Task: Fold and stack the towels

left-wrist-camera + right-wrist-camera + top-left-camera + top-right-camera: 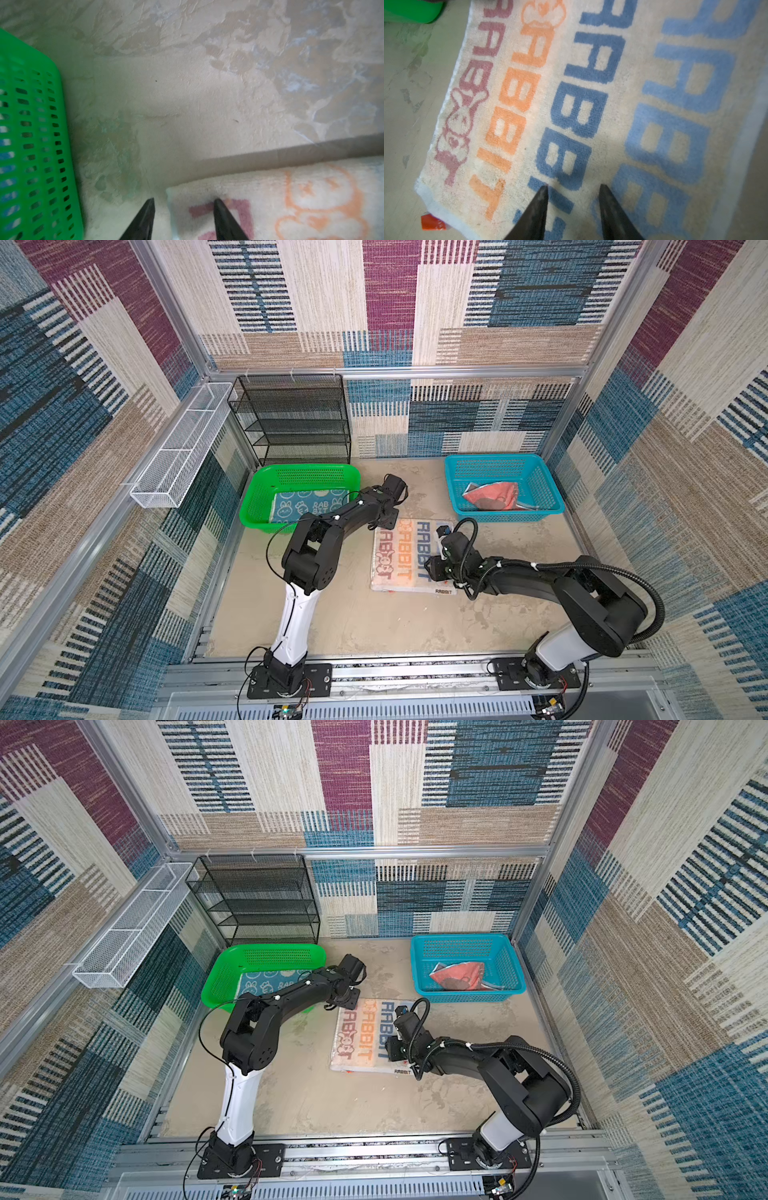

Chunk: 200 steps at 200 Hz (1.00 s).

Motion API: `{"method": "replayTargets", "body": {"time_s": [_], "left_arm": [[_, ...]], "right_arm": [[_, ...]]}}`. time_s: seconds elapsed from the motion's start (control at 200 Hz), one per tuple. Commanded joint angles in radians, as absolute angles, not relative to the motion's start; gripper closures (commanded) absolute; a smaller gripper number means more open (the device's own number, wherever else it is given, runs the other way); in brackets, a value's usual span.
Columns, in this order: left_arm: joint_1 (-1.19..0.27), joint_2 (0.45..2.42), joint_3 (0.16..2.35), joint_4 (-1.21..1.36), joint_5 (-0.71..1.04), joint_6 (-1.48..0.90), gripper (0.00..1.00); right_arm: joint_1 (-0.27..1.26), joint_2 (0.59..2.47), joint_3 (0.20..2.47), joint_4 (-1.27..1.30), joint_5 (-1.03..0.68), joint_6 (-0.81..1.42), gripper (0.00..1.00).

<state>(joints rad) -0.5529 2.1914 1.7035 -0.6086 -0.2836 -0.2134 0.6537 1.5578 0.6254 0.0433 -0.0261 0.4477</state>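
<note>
A whitish towel (pixel 409 556) (pixel 365 1036) with orange, blue and mauve "RABBIT" lettering lies folded flat mid-table. My left gripper (pixel 380 524) (pixel 184 200) is open at its far left corner. One fingertip (pixel 218 204) rests over the towel (pixel 291 197) and the other is over bare table. My right gripper (pixel 434 570) (pixel 573 187) hangs open just above the towel's (pixel 529 93) right part, over the blue letters. A blue rabbit towel (pixel 303 506) (pixel 270 982) lies in the green basket. A coral towel (pixel 492 497) (pixel 459 975) sits crumpled in the blue basket.
The green basket (pixel 307 475) (pixel 31 124) stands at the back left, close to the left gripper. The blue basket (pixel 503 460) is at the back right. A black mesh shelf (pixel 291 418) and a white wire tray (pixel 178 448) line the back-left walls. An orange tag (pixel 432 223) peeks from under the towel.
</note>
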Motion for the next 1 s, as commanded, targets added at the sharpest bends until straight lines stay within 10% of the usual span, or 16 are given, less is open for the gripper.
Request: {"method": "replayTargets", "body": {"time_s": [0.0,0.356,0.696,0.997], "left_arm": [[-0.548,2.186,1.711,-0.582,-0.286,-0.235,0.49],[-0.529,2.260,1.756,-0.638,-0.218,-0.265,0.58],[-0.530,2.229,1.652,-0.638,-0.131,-0.312,1.00],[-0.565,2.137,1.490,-0.617,-0.167,-0.315,1.00]], "right_arm": [[0.656,1.564,0.614,-0.106,-0.010,0.468,0.56],[0.660,1.520,0.602,-0.106,-0.016,0.463,0.56],[0.659,1.439,0.628,-0.104,0.012,0.453,0.56],[0.640,1.425,0.744,-0.107,0.134,0.372,0.49]]}}
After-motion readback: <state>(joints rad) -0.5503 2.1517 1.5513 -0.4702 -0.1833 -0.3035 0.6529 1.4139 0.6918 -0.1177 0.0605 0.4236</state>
